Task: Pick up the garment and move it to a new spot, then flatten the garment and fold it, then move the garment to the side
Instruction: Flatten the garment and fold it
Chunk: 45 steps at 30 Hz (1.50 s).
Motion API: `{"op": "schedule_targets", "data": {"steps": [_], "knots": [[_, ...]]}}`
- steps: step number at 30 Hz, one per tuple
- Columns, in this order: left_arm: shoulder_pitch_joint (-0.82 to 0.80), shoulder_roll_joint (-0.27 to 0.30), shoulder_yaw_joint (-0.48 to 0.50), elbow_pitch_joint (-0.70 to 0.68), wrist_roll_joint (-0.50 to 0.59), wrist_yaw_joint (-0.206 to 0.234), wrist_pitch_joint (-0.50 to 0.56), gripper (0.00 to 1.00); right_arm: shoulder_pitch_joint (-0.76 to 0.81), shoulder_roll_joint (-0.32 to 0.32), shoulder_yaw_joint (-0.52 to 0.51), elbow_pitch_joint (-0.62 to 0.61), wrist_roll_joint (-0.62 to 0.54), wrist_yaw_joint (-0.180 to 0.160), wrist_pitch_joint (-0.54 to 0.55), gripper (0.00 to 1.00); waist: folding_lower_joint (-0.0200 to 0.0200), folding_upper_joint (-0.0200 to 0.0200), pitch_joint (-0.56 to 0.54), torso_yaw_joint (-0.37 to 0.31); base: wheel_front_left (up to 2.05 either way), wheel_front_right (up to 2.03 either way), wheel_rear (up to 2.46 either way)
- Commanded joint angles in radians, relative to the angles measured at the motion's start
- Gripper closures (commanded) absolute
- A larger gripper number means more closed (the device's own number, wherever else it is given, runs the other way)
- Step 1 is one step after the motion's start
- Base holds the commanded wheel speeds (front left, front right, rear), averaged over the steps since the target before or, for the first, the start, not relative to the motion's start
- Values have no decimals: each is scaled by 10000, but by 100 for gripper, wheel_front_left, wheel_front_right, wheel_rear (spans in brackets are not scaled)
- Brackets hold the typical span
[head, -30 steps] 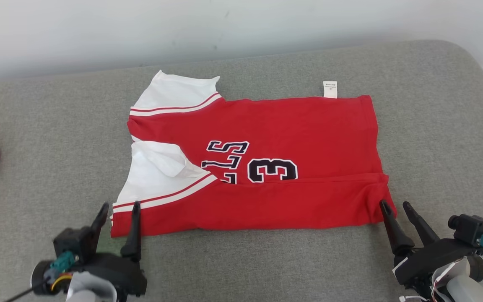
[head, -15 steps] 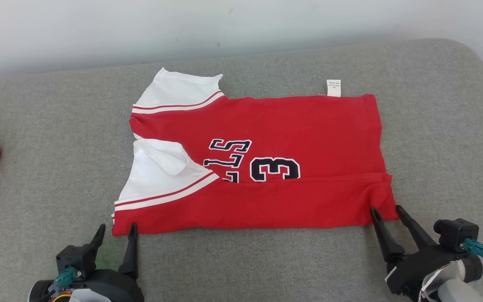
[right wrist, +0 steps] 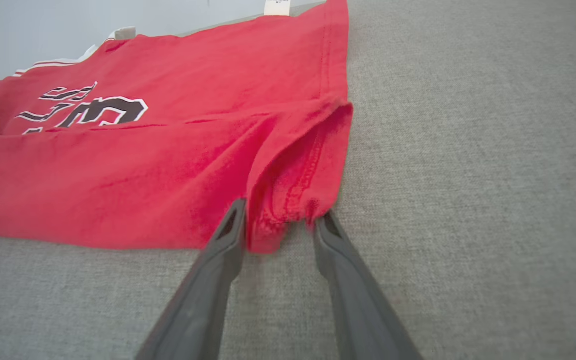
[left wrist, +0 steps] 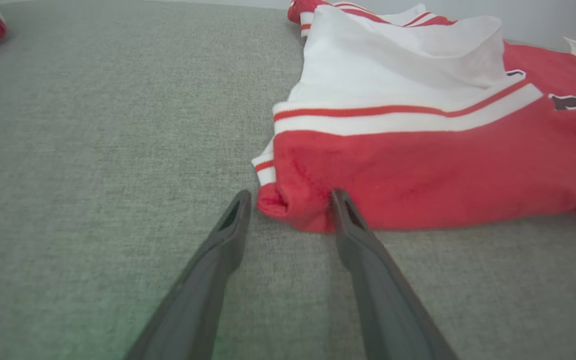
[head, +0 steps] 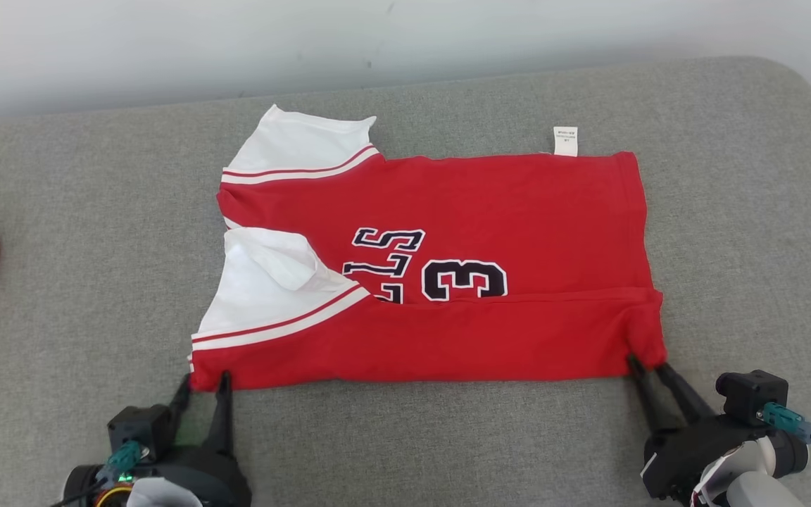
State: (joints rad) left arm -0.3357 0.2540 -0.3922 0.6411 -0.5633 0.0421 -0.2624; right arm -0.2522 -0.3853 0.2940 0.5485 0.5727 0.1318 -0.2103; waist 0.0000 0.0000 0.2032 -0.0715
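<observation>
Straddling jersey (head: pixel 448 282) corners, both pincers part-spread.

Head view looks down over the whole jersey (head: pixel 448 282); both wrist views skim low, close to its near corners.

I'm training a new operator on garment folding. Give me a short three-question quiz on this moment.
1. True or false: the red jersey lies on the grey cushion with its near edge folded over.
2. Which corner does the right gripper straddle? A) white sleeve B) near hem corner C) the label
3. Fill in: the left gripper has the near ____ corner between its fingers.

Key: 1 true. 2 B. 3 sleeve-side; both jaws are partly closed, fabric bunched between them.
</observation>
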Motion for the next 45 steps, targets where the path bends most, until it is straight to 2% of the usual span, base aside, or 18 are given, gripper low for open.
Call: {"op": "schedule_targets", "data": {"steps": [1,6,11,20,25,30,31,32,33,34,39,43,45], "knots": [[-89,-66,-47,155,-65,-105,5,100,-56,24,-23,25,-5,-25,7,100,0,0,-2,-8,0,0,0],[-52,-108,56,285,20,-254,-20,100,99,29,-99,83,117,-25,-105,100,0,0,-268,31,0,0,0],[597,-177,299,-204,119,-238,-27,100,530,48,-136,30,325,-25,-202,100,0,0,-781,178,0,0,0],[2412,-350,685,-1632,73,146,-30,100,1694,-170,-496,-677,532,-25,-94,100,0,0,-1372,426,0,0,0],[3382,-453,591,-2368,38,392,-5,100,2613,-305,-1051,-1295,582,-25,341,100,0,0,-1479,636,0,0,0],[3850,-580,488,-2626,-86,512,81,100,3300,-138,-1712,-1745,510,-25,822,100,0,0,-1487,735,0,0,0],[3882,-619,464,-2637,-109,536,107,100,3365,-73,-1785,-1846,463,-25,920,86,0,0,-1502,739,0,0,0],[3903,-623,459,-2648,-80,575,102,53,3402,-30,-1844,-1961,382,-25,980,22,0,0,-1517,737,0,0,0],[3922,-632,481,-2688,-47,598,80,9,3437,28,-1899,-2066,316,-25,1025,0,0,0,-1530,733,0,0,0],[3945,-657,511,-2700,-49,635,61,0,3478,104,-1952,-2175,255,-25,1050,0,0,0,-1550,727,0,0,0],[3886,-663,903,-3115,270,725,-26,0,3511,366,-2224,-2747,-68,-25,772,0,0,0,-1658,672,0,0,0],[3990,-775,1746,-4103,905,848,-24,0,3471,484,-2378,-3108,-422,-25,290,0,0,0,-1816,651,0,0,0],[4036,-771,2131,-4523,1403,750,-26,0,3413,557,-2446,-3266,-609,-25,82,0,0,0,-1891,636,0,0,0]]}}
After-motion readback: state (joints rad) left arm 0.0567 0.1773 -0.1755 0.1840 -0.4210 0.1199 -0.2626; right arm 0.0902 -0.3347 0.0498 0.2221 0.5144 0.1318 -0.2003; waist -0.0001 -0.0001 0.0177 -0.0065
